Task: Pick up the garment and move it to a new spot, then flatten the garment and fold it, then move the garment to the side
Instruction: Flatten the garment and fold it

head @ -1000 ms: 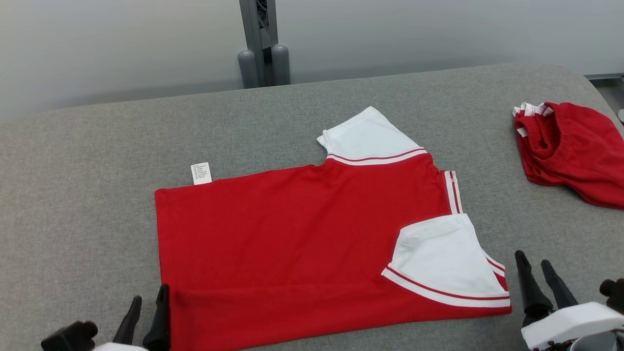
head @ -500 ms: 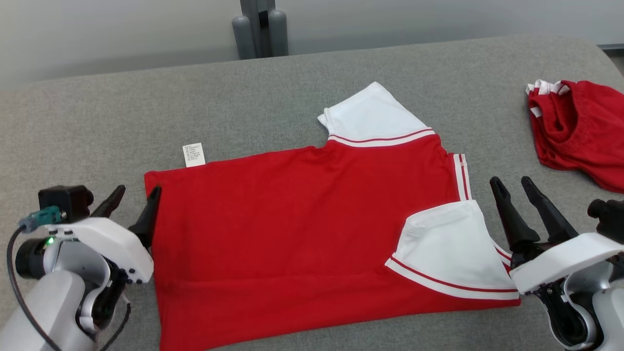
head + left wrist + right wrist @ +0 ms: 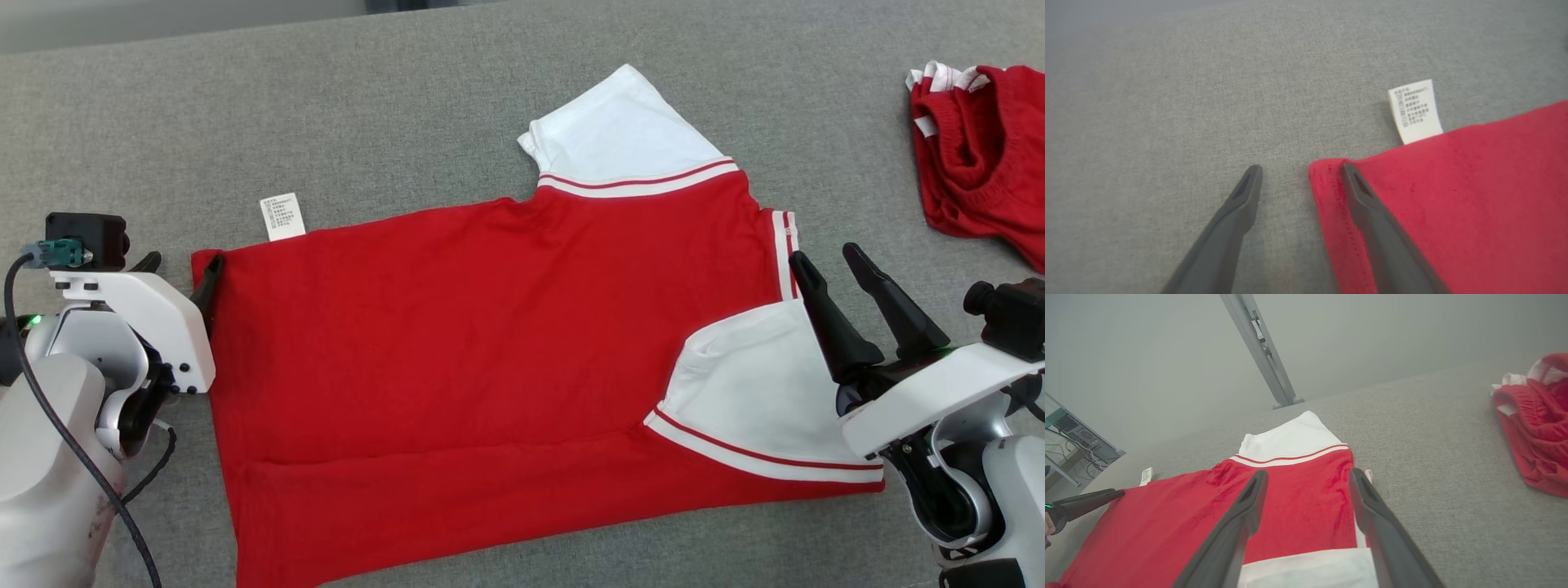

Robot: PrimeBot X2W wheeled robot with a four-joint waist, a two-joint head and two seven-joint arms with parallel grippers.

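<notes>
Garment (image 3: 457, 343) — near corner beyond head view

White care label (image 3: 1415, 111) at the edge of the red garment (image 3: 457, 351): dark printed lines, characters illegible.

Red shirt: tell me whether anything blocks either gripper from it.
Nothing visible does. The left gripper stands open at the red shirt's far left corner, the right gripper open over its right edge. Another red garment lies apart.

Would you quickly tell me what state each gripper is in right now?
Left gripper: open, empty, at the shirt's corner.
Right gripper: open, empty, beside the shirt's white sleeve.
</notes>
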